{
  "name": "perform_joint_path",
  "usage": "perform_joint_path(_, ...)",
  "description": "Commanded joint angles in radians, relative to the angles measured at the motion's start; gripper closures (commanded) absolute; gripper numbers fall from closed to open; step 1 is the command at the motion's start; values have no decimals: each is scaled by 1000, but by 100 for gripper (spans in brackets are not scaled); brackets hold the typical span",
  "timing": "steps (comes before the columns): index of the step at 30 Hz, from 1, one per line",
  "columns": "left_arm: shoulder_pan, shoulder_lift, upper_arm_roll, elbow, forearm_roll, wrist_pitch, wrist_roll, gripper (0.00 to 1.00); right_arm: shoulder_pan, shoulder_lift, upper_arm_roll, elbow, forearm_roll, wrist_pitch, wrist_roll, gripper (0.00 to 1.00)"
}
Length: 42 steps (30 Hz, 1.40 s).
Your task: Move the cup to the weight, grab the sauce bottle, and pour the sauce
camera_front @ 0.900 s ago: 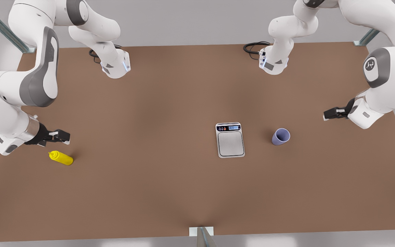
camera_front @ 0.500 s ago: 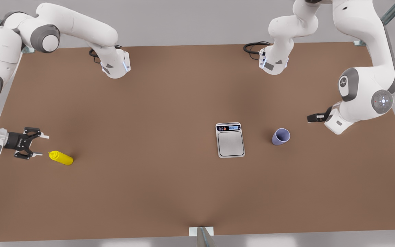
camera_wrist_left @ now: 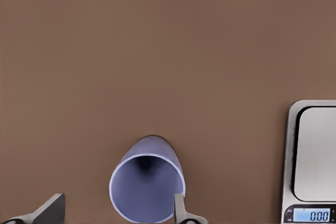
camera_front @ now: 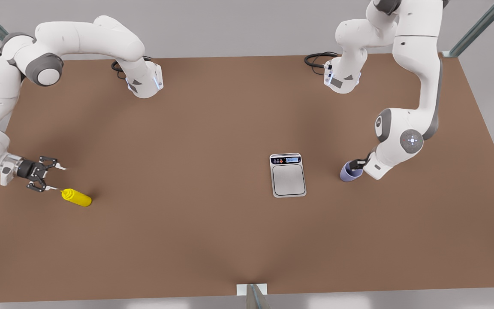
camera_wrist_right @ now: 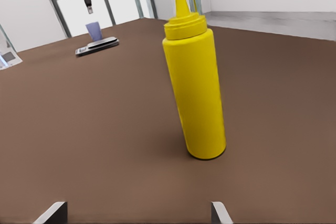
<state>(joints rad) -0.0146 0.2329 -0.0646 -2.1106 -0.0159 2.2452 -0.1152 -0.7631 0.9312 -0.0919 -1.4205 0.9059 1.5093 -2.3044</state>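
Dropped low since before, the left gripper (camera_front: 355,165) is at the cup (camera_front: 350,173) open-fingered, while the right gripper (camera_front: 55,179) gapes wide beside the bottle (camera_front: 76,197).

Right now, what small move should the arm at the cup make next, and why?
Probably shift and lower the left gripper to bring the cup between its fingers before closing. Its fingers are open, one finger at the rim, and the cup stands on the table beside the scale, not on it. The right gripper waits open by the bottle.

In the front view, the left gripper (camera_front: 358,163) is hiding behind its own wrist beside the cup (camera_front: 350,172), fingers unreadable. In the left wrist view, the weight (camera_wrist_left: 312,161) is running off the edge, past its display.
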Motion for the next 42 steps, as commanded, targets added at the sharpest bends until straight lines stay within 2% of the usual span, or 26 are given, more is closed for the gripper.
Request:
perform_joint_path(1,-1,3,0,1,5,2,5,0,-5,1,0,-2,5,0,-7,0)
perform_joint_path(11,-2,71,8,6,13,31,-3,0,-1,58,6,-5,79,-54,-104,0)
perform_joint_path(12,-2,74,8,3,13,47,-3,24,-2,58,6,0,80,-52,-101,0)
perform_joint_path(13,-2,88,8,3,13,59,-3,29,-4,60,4,2,79,-50,-99,0)
perform_joint_path(14,-2,88,8,3,13,60,-3,43,-5,58,4,2,84,-46,-99,0)
perform_joint_path(16,-2,91,8,3,13,63,-4,63,-4,60,4,29,108,-38,-95,0)
perform_joint_path(28,-2,123,8,3,13,94,-9,64,21,89,8,80,149,8,-76,0)
perform_joint_path(33,-2,125,8,4,11,96,-31,77,51,98,11,81,169,34,-75,0)
perform_joint_path(42,-4,123,8,9,11,96,-38,79,82,101,15,78,183,43,-75,0)
